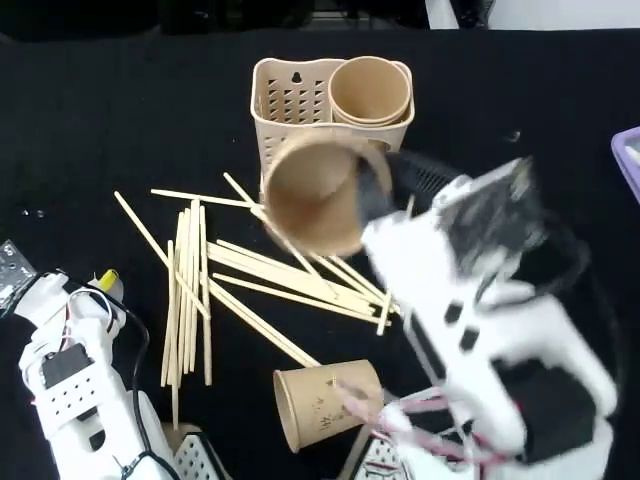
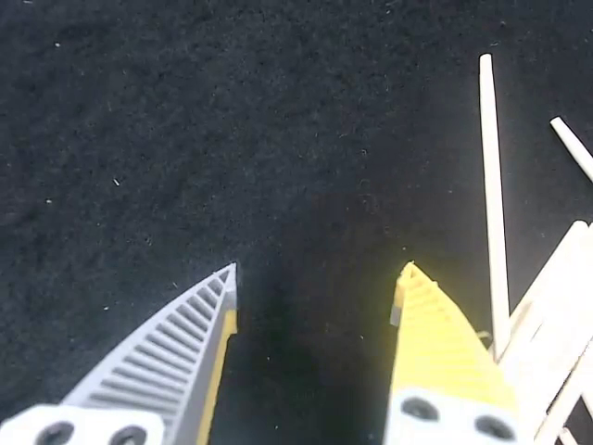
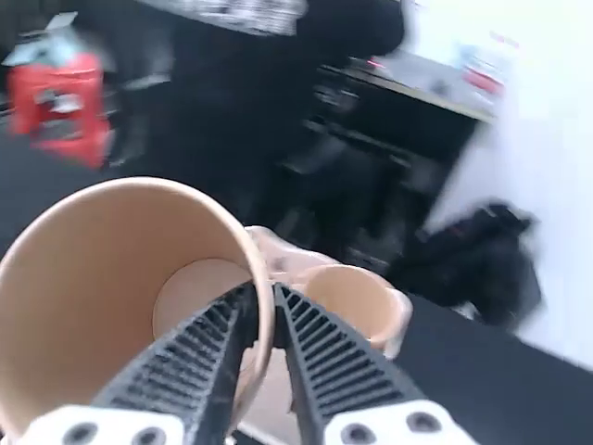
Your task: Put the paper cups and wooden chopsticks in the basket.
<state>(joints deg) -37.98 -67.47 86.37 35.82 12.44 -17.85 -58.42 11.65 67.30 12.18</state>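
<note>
My right gripper [image 3: 264, 298] is shut on the rim of a paper cup [image 3: 120, 278], one finger inside the cup and one outside. In the high view that cup [image 1: 315, 193] hangs tilted just in front of the beige basket [image 1: 283, 100], mouth facing the camera. The basket holds stacked paper cups [image 1: 370, 90] in its right half. Another paper cup [image 1: 325, 402] lies on its side near the front. Wooden chopsticks [image 1: 190, 290] are scattered across the black table. My left gripper [image 2: 315, 283] stands open over bare cloth at the front left, chopsticks [image 2: 491, 185] beside its yellow finger.
The black cloth covers the table. A purple object [image 1: 628, 155] sits at the right edge. The left arm's white body [image 1: 70, 380] occupies the front left corner. Behind the table the right wrist view has a red stool [image 3: 60, 102] and dark furniture.
</note>
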